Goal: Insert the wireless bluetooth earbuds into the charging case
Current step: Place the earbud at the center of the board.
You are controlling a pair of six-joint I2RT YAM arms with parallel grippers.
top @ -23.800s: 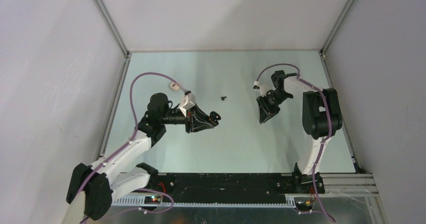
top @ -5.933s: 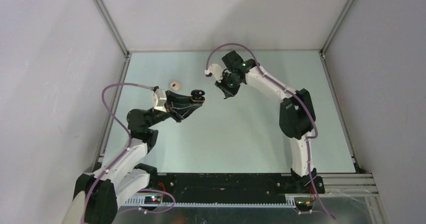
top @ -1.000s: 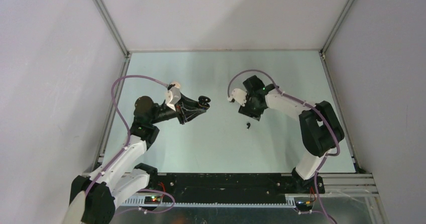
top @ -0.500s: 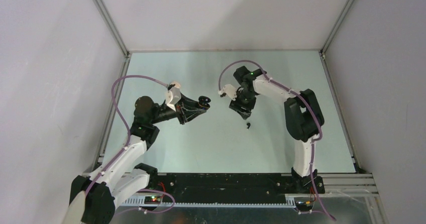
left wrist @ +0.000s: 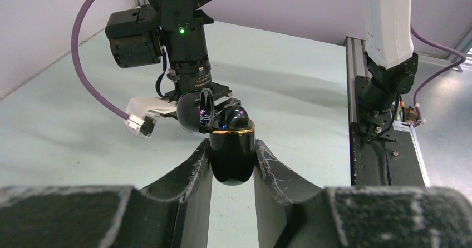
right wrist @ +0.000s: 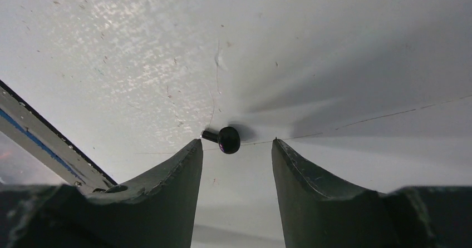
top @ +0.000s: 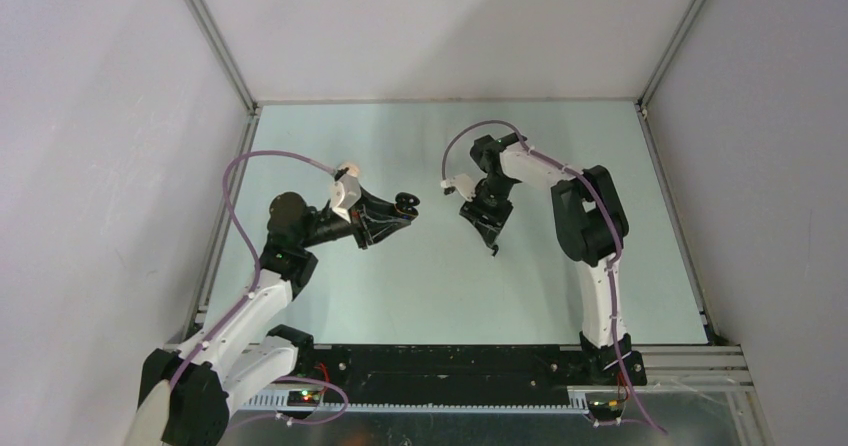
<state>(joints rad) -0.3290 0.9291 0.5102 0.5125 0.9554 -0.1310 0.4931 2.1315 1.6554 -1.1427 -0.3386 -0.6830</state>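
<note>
**Left fingers.** The left fingers [left wrist: 231, 143] are pressed against both sides of the black case [left wrist: 232, 162] and pinch it at the tips. The case sits upright in the grip, held off the counter [left wrist: 289, 81]. Its lid [left wrist: 195, 112] is swung back off the gold-trimmed rim and stands open. What lies inside the case cannot be told from these views.

**Right fingers.** The right fingers [right wrist: 236, 143] are spread and point down at the counter. They grip nothing.

**Earbud.** One black earbud [right wrist: 229, 139] lies on the counter in the gap between the right fingertips. Its round head is close to the middle of the gap. The end of its stem is just beside one fingertip; whether they touch cannot be told. The other fingertip is clear of it.

**Relative position.** In the top view, the right fingers stand directly over the earbud. The left fingers and the case are off to one side of them, with bare counter between the two.
</note>
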